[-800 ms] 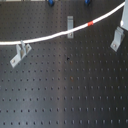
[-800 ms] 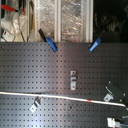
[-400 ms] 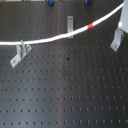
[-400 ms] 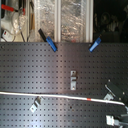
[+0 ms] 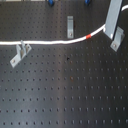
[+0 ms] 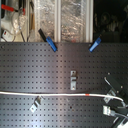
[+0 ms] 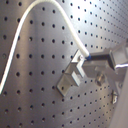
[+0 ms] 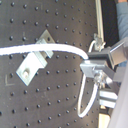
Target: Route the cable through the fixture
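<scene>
Black perforated board (image 5: pixel 65 90) under white cable (image 5: pixel 50 42), cluttered shelves (image 6: pixel 60 20) behind.

Black pegboard (image 5: pixel 65 95), 2-prong bracket (image 5: pixel 19 53) – blue clamps (image 6: pixel 48 41) at back.

All views are soft and low-resolution, evenly lit, with mild glare on the perforated board (image 5: pixel 65 95).

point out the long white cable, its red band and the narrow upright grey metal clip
long thin white cable (image 5: pixel 50 43), first exterior view, middle of its run
short red band (image 5: pixel 88 36), first exterior view, band's centre
narrow upright grey metal clip (image 5: pixel 70 27), first exterior view, strip's middle
</scene>
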Controlling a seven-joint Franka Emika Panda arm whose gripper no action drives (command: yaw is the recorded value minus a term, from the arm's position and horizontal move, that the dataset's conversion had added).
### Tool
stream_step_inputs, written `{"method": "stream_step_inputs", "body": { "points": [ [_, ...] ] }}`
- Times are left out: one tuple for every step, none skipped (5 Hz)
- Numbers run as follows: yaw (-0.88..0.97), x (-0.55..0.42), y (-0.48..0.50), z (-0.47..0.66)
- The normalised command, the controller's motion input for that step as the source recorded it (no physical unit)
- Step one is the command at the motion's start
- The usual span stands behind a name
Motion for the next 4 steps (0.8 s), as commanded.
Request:
{"method": "stream_step_inputs", "body": {
  "points": [
    [0.15,-0.568,-0.482,0.27],
    [0.0,-0.015,-0.014,0.0],
    [0.13,-0.484,0.007,0.17],
    [-0.07,0.0,0.0,0.0]
  ]
}}
